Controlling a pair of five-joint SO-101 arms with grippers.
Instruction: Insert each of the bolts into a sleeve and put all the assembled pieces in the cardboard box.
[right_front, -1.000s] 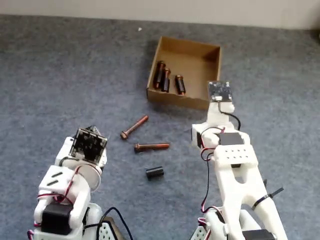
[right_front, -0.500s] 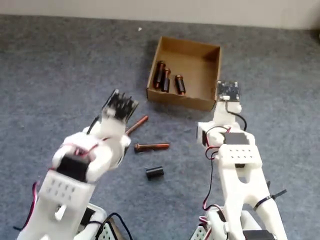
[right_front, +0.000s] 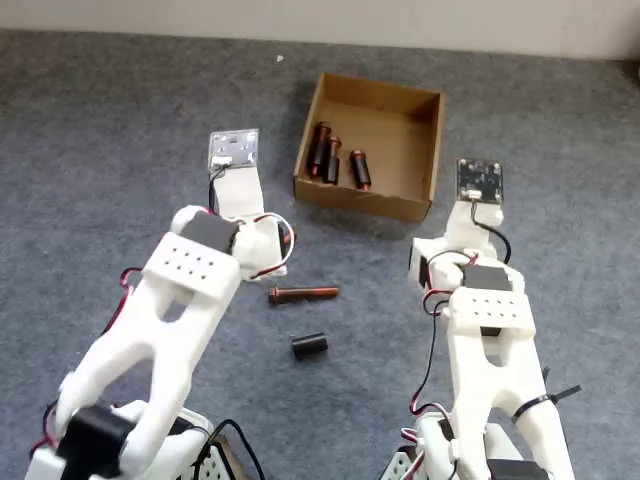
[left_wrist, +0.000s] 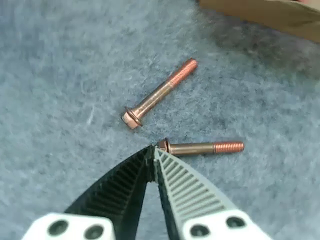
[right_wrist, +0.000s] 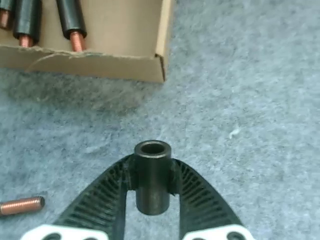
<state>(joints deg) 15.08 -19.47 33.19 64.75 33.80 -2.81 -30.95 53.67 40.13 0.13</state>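
The right end effector (right_wrist: 152, 161) gripped a sleeve (right_wrist: 151, 185) just short of the cardboard box (right_wrist: 100, 65). The left end effector (left_wrist: 152, 152), pressed closed and empty, hung with its tip at the head of the nearer bolt (left_wrist: 202, 147); a second bolt (left_wrist: 160, 93) lay beyond on the bench (left_wrist: 60, 60). Bolt pickup seemed in hand: the left would need to open and straddle the shank.

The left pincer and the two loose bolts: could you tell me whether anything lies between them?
Nothing visible does. The left pincer hangs shut over the carpet, its tips beside the nearer bolt; the farther bolt lies beyond.
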